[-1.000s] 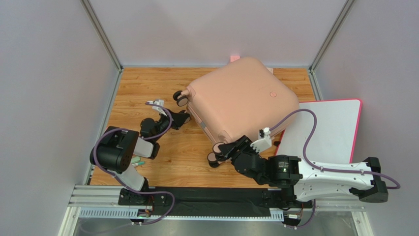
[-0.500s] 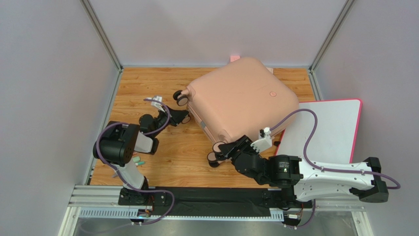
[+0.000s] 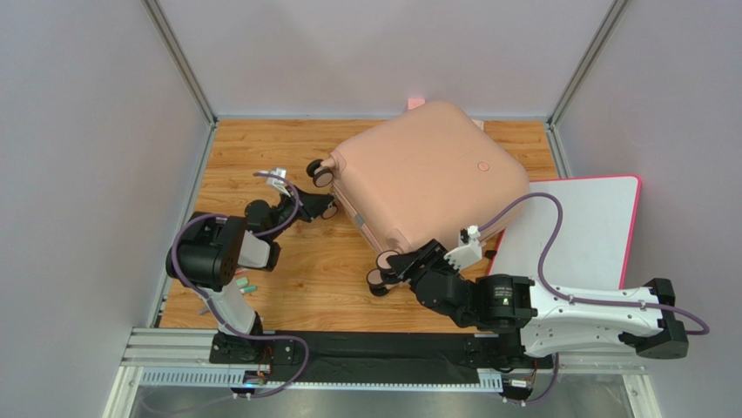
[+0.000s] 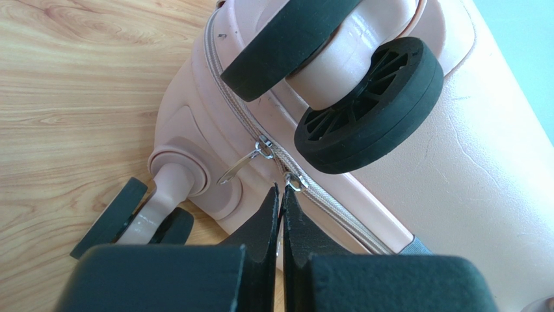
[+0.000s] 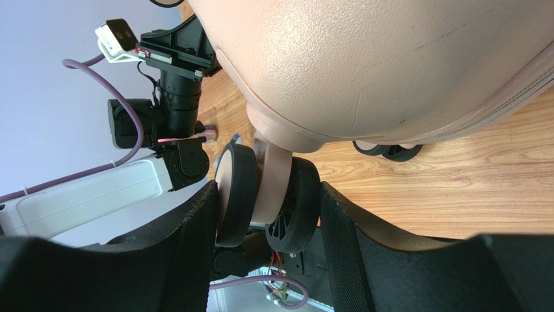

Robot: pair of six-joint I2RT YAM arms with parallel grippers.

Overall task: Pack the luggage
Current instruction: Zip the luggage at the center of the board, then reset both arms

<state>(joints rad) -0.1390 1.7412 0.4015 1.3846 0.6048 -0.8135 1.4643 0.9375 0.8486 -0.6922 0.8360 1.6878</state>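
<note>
Pale walls are seen on three sides of a wood-grain table (image 3: 331,261). On it the luggage (image 3: 427,178) is laid flat and zipped shut, set askew across the far middle of the table, its round emblem (image 3: 483,166) facing up. Its right-hand corner is lapped over a white board (image 3: 579,226) with a pink rim, which lies at the table's right edge.

The left gripper (image 3: 320,209) is held at the case's left end, between two casters. Its jaws are closed. In the left wrist view the fingertips (image 4: 272,201) are pressed together right at the zip (image 4: 229,84), just beside a slider (image 4: 296,183); a second pull, a metal ring (image 4: 237,170), hangs free a little to the left. Whether anything is pinched between the tips cannot be told. A twin caster (image 4: 370,110) stands just above the tips, and another (image 4: 130,218) lies low against the table.

The right gripper (image 3: 394,266) is set at the near corner of the case – its jaws are closed around the near caster (image 5: 266,195), one finger (image 5: 188,240) against each outer face of the twin wheel. The shell is seen bulging just above it.

Some small green items (image 3: 245,286) – too small to make out – lie by the left arm.
</note>
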